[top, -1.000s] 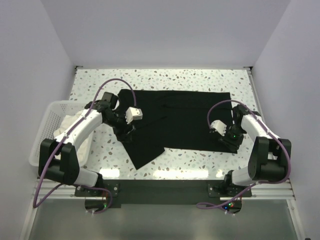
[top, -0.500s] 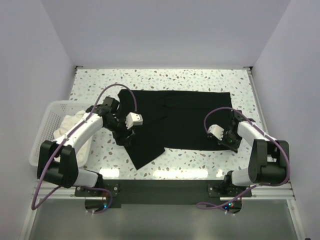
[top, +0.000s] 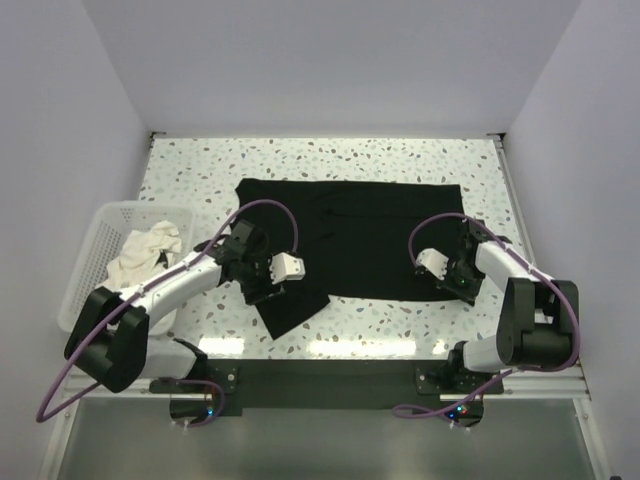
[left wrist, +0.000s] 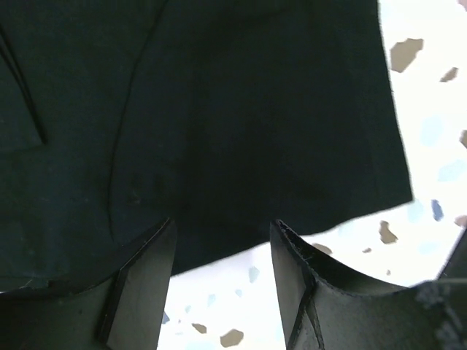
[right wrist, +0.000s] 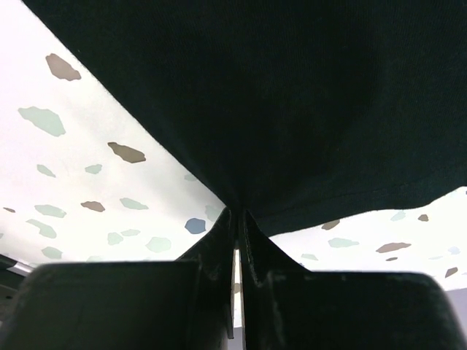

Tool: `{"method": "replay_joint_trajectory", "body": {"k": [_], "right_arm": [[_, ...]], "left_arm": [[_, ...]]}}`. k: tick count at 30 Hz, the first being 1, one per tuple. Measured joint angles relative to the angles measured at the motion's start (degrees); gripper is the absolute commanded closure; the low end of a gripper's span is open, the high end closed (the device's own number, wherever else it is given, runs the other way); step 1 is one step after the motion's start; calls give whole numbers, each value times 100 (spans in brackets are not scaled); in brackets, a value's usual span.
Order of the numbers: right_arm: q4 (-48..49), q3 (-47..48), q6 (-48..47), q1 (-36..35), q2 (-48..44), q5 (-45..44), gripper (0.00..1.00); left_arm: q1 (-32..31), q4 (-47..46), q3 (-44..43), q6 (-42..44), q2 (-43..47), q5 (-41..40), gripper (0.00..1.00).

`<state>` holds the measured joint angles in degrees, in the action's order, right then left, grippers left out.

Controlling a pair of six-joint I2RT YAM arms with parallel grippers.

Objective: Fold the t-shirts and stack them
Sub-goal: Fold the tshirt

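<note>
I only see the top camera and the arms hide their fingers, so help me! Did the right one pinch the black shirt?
Observer: Yes, the right wrist view shows the right gripper shut on the edge of the black shirt.
Operator: And the left one?
Observer: The left gripper is open, the shirt's hem in the gap, not pinched.
Operator: What's under it?
Observer: Speckled table shows just past the hem.

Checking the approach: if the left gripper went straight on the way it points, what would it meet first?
Probably the edge of the black t-shirt, flat on the table just ahead of the open left gripper.
</note>
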<state>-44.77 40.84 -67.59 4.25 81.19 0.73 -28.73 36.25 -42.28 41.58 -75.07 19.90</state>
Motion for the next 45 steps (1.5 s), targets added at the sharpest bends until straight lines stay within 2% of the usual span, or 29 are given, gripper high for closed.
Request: {"method": "replay_joint_trajectory", "body": {"k": [7, 10, 11, 14, 18, 24, 30, 35, 45], "right_arm": [[-83, 72, -2, 4, 68, 48, 100], [-96, 79, -9, 4, 70, 70, 100], [-105, 81, -15, 4, 70, 72, 100], [-133, 81, -59, 4, 70, 83, 100], [-328, 85, -107, 26, 11, 184, 100], [-988, 352, -256, 151, -439, 354, 100], [-1521, 973, -345, 238, -514, 518, 100], [-1755, 1582, -339, 258, -166, 623, 100], [-1849, 3077, -190, 254, 1005, 629, 100]], "left_arm": [[-175, -557, 415, 35, -407, -319, 45], [-179, -664, 442, 70, -400, -328, 62], [-184, -671, 444, 92, -400, -326, 71], [-205, -688, 444, 149, -398, -328, 86], [-205, -581, 450, 258, -339, -343, 99], [-166, 442, 264, 306, -105, -199, 100], [258, 1408, -634, 468, -7, 149, 100], [874, 1904, -1587, 743, -345, 387, 100], [1272, 2181, -2865, 872, -1521, 522, 100]]}}
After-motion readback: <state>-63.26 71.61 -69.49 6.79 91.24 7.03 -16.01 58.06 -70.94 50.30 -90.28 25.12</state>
